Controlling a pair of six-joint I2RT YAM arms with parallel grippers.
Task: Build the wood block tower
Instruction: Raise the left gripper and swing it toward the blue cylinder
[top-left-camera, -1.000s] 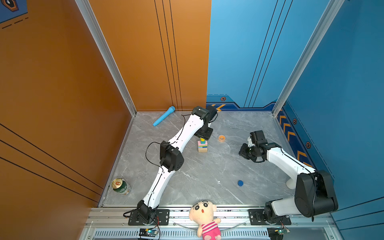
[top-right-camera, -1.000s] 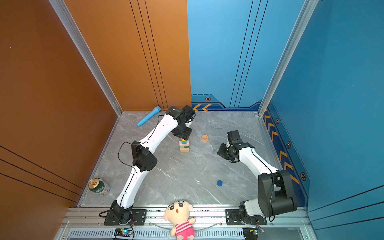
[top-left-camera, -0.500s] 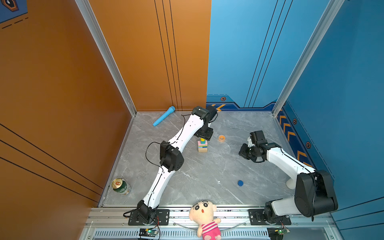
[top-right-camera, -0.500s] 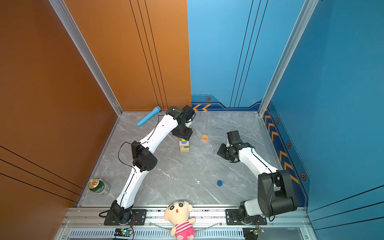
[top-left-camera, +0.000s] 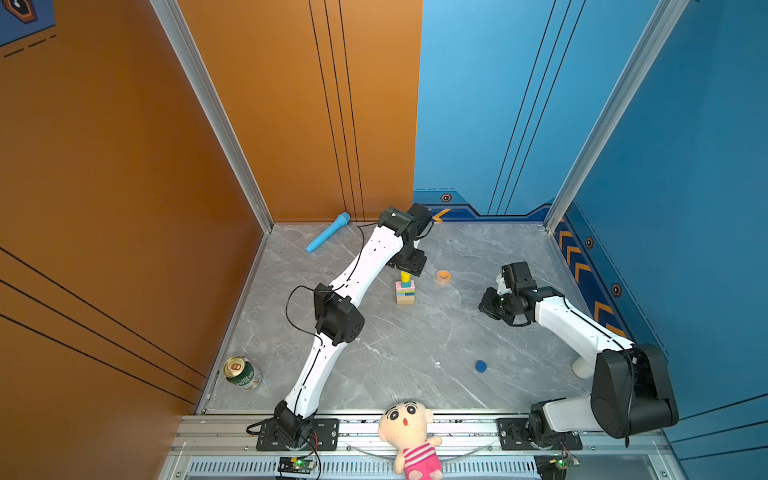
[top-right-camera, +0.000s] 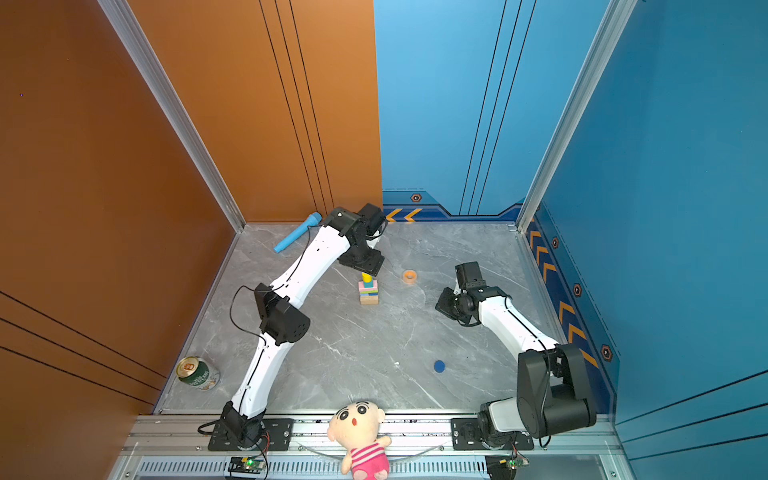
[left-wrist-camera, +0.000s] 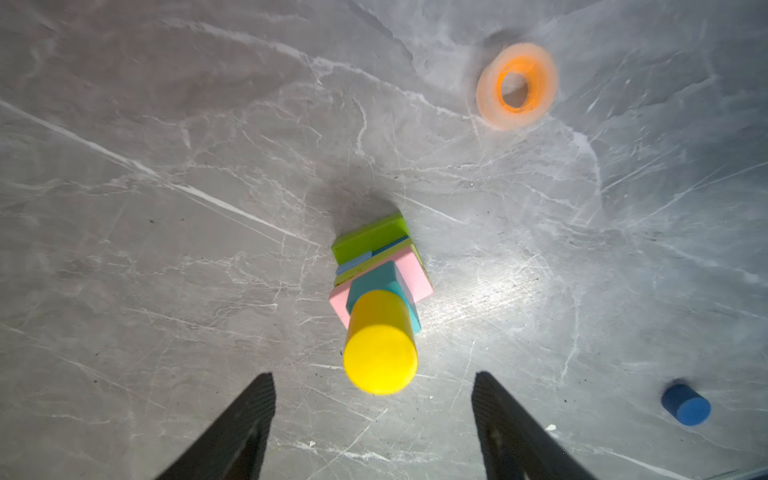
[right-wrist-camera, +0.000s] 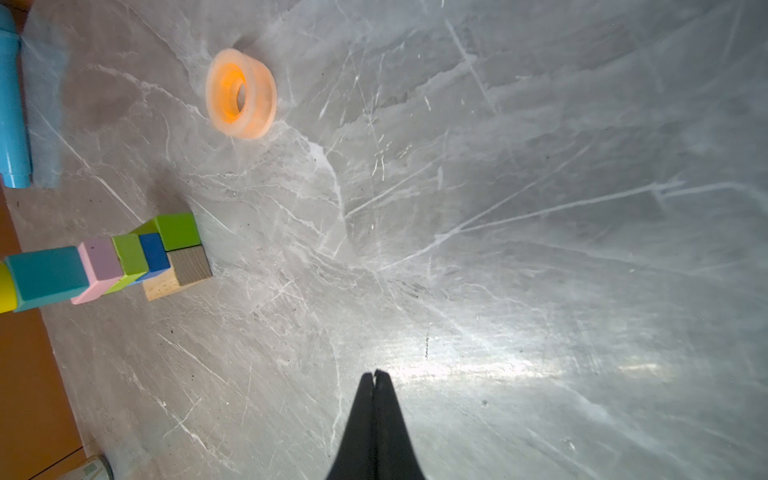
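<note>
Above block tower (top-left-camera: 405, 289), left tool (left-wrist-camera: 374, 376) spread wide; can (top-left-camera: 243, 374) label unreadable.

My block tower (top-left-camera: 405, 291) upright, tan base, green, blue, pink, teal layers, yellow cylinder (left-wrist-camera: 380, 345) topmost, dark blue cylinder (top-left-camera: 481, 365) well apart

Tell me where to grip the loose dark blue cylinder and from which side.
Grip the dark blue cylinder across its curved side, coming straight down from above. It seems to stand on end, flat round face up, with nothing touching it.
</note>
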